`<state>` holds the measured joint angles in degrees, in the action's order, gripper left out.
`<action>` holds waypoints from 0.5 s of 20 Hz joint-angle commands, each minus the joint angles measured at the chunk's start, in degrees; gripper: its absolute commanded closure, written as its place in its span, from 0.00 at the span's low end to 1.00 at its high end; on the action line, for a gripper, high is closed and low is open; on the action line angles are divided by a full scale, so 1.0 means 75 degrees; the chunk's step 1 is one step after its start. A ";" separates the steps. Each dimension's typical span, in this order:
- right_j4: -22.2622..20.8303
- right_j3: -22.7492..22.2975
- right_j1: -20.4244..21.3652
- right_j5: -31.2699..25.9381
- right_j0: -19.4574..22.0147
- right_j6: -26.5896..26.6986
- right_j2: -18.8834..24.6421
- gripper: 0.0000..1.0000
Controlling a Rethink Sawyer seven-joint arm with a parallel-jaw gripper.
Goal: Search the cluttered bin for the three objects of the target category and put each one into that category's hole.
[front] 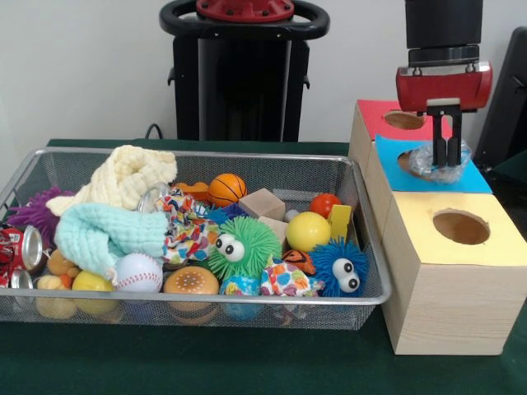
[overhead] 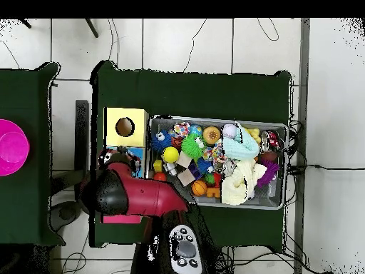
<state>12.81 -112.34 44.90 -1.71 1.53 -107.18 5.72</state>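
Near edge: wire bin (front: 366, 247) is sitting packed with clutter, e.g. baseball (front: 137, 271), green fuzzy toy (front: 243, 245), yellow ball (front: 308, 231), mint cloth (front: 103, 234), mini basketball (front: 227, 188). Right of it the box row is running near to far: yellow-topped box (front: 428, 255) with its hole (front: 461, 226) empty, then blue-topped box (front: 473, 177), then red-topped box (front: 370, 115). Gripper (front: 447, 156) is hanging over the right edge of the blue hole, fingers (front: 454, 152) pinched close on a crumpled clear plastic wrapper (front: 440, 164) (looks like it is already resting at the hole's mouth). Key relation: hole lies partly left of the wrapper, so the coming move is likely a small shift left, then a release. Overhead view is mostly showing the arm (overhead: 132, 196) covering that box. Risk: the wrapper is looking wider than the hole, so it could snag on the rim.
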 commanded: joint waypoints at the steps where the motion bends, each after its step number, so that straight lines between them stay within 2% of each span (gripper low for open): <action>1: 0.0147 -0.0056 -0.0252 0.0106 0.0026 -0.1479 -0.0094 1.00; 5: 0.0019 0.0004 -0.0186 -0.0264 -0.0152 -0.1200 -0.0518 1.00; 10: -0.0100 0.0104 -0.0404 -0.0426 -0.0452 -0.1007 -0.1025 1.00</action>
<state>12.81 -112.32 44.86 -1.71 -0.77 -107.18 2.26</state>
